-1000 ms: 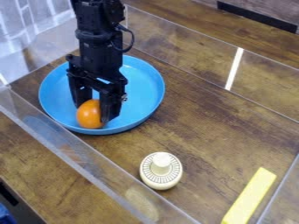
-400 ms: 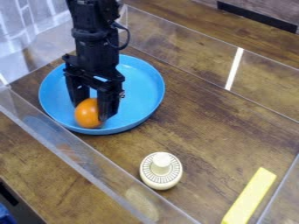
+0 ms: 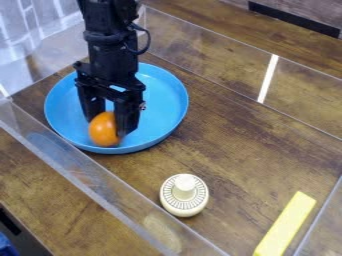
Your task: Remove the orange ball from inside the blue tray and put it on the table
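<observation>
1. A single view — set high off one corner of the bench (image 3: 254, 150), looking down at an angle across its planks.
2. It sits fairly near: the blue tray (image 3: 167, 95) lies upper left, and the arm's upper part runs out past the top edge.
3. No second view shares the scene.

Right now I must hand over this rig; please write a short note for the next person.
Gripper: pointing down into the tray, shut on the ball.
Ball: inside the tray, near its front-left rim, between the fingers; whether it is lifted off the tray floor I cannot tell.
Table: a cream knob and a yellow block lie at the front right.
Done: ball gripped.
Left: lift it out, set it on bare table, release.
</observation>
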`<state>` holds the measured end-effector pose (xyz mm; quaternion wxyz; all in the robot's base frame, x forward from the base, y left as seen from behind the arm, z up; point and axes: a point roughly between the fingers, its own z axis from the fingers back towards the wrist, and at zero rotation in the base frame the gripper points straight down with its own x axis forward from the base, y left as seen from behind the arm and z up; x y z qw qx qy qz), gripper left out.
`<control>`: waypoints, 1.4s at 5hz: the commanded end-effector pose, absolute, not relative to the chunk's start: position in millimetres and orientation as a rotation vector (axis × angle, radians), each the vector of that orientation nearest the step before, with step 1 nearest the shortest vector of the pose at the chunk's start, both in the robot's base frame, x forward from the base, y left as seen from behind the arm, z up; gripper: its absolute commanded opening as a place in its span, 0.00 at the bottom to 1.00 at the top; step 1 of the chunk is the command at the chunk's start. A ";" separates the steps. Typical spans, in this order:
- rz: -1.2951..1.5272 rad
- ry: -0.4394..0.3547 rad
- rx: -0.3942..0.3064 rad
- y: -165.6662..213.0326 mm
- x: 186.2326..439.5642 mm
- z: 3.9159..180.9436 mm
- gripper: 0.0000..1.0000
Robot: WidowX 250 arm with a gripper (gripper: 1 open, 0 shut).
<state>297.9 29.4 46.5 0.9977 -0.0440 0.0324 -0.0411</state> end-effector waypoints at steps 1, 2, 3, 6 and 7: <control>-0.059 0.015 -0.090 36.6 308.6 60.9 0.00; -0.058 0.017 -0.096 36.0 309.1 62.2 0.00; -0.056 0.022 -0.107 35.6 309.1 62.1 0.00; -0.064 0.028 -0.112 33.2 309.4 68.2 0.00; -0.066 0.029 -0.113 32.4 309.5 69.7 0.00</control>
